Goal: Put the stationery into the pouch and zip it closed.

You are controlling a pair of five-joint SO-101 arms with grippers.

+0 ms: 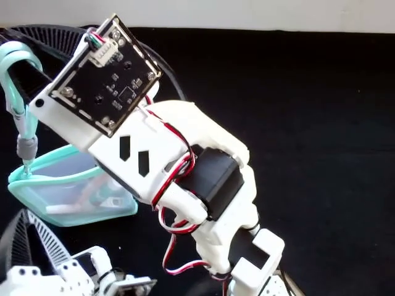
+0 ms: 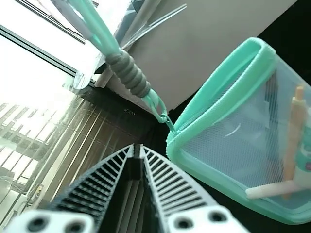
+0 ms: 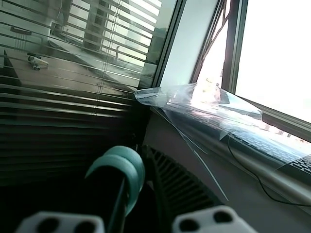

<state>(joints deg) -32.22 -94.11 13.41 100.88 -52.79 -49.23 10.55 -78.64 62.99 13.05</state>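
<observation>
The right pincer (image 3: 143, 154) grasps the teal strap (image 3: 119, 167), held taut above the pouch (image 1: 68, 185), which lies with pens (image 2: 296, 136) inside at the left of the black worktop (image 1: 321, 154). The left pincer (image 2: 137, 145), clenched on nothing, sits just beside the pouch's zip corner.

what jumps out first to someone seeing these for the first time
A white arm with a bare circuit board on its wrist looms across the middle of the high view, over the black table. At the left edge is the mint mesh pouch, with pens showing through its side. Its mint strap runs up from the zip to the right gripper, which is shut on the loop.
</observation>
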